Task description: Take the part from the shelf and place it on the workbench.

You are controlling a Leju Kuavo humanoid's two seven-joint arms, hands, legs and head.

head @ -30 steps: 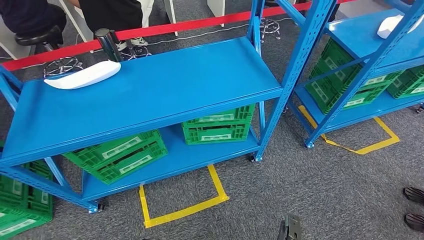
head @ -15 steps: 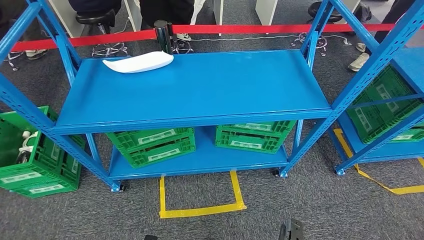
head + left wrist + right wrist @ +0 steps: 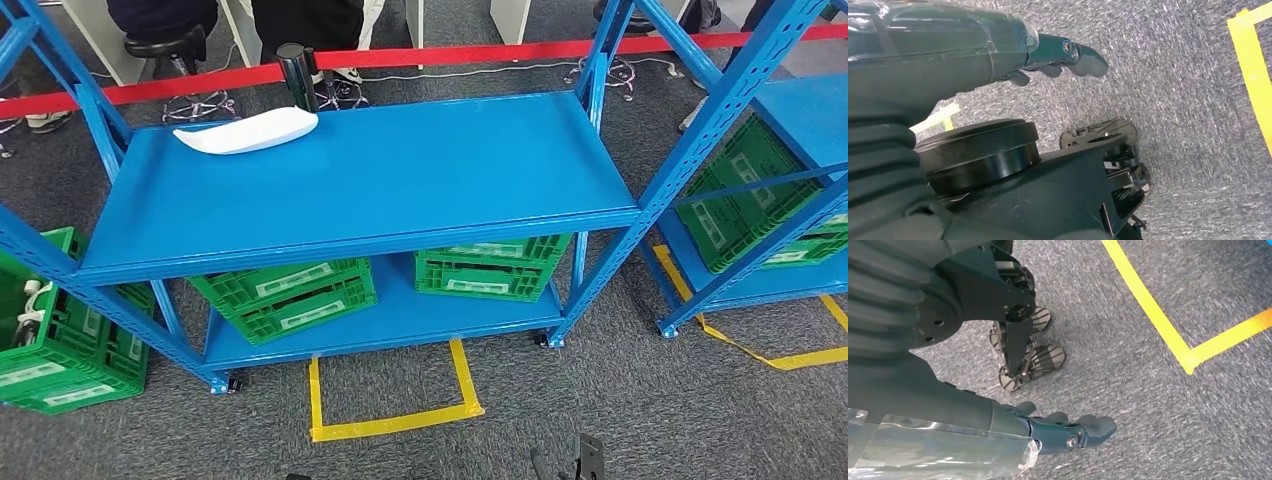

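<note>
A long white curved part point(image 3: 247, 131) lies on the top board of the blue shelf point(image 3: 420, 190), at its far left corner. My left hand point(image 3: 1058, 57) hangs over the grey carpet with its fingers loosely out and nothing in it. My right hand point(image 3: 1068, 430) also hangs over the carpet, holding nothing. Both arms are down at my sides, well short of the shelf.
Green crates point(image 3: 290, 296) point(image 3: 490, 268) sit on the lower board, another green crate point(image 3: 60, 340) stands at the left, and a second blue shelf point(image 3: 790, 110) with crates at the right. Yellow tape point(image 3: 390, 420) marks the floor. A red barrier point(image 3: 420, 58) and seated people lie behind.
The whole scene has shifted: my view has turned, so the shelf has come round to sit squarely in front of me. The white part lies where it was on the shelf.
</note>
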